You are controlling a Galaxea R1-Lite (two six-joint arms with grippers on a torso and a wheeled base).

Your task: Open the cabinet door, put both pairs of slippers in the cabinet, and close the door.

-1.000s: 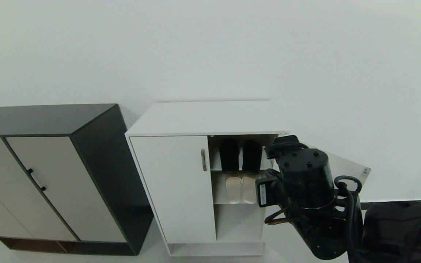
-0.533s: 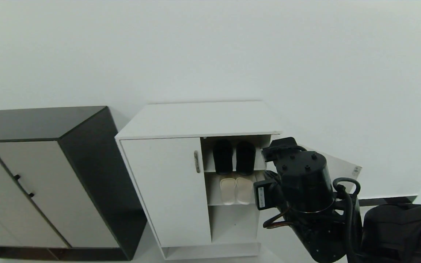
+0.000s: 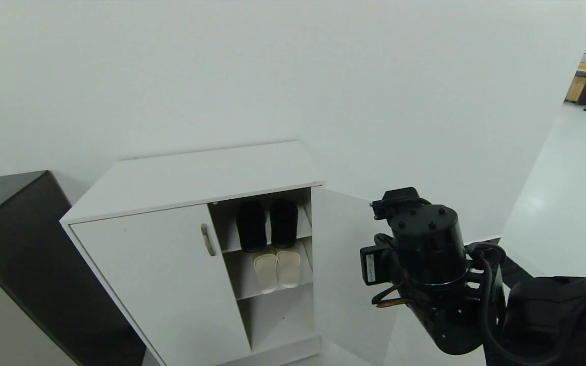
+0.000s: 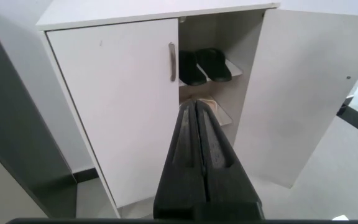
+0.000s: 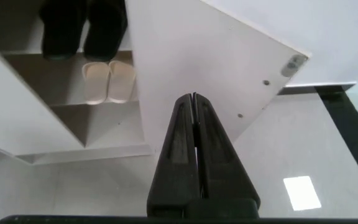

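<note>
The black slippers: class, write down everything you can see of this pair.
The black slippers are a plain, matte dark pair, lying side by side and nearly touching on the top shelf of the white cabinet, whose right door stands open. They sit directly above the cream slippers on the next shelf. Only the shelf touches them.

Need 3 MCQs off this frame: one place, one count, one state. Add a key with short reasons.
1. Relative to the cream slippers, the black slippers lie:
A. one shelf higher
B. one shelf lower
C. on the same shelf

2. Pairs of slippers inside the cabinet:
A. one
B. two
C. three

3. The right door is:
A. shut
B. swung open
C. taken off

Key:
1 A, the black pair sits on the shelf above the cream pair.
2 B, one black pair and one cream pair.
3 B, it stands out from the cabinet while the left door is shut.
</note>
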